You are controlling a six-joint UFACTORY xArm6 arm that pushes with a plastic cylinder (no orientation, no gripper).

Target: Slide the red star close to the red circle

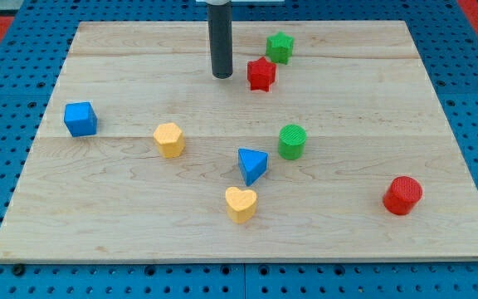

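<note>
The red star [260,74] lies near the view's top, just right of centre. The red circle [402,195] sits far off at the lower right of the wooden board [139,224]. My tip [221,76] rests on the board just left of the red star, a small gap apart from it. A green star [280,47] sits just above and right of the red star.
A green circle [292,141] and a blue triangle [252,165] lie below the red star. A yellow heart [241,203] is at bottom centre, a yellow hexagon [169,139] left of centre, a blue cube [80,119] at far left.
</note>
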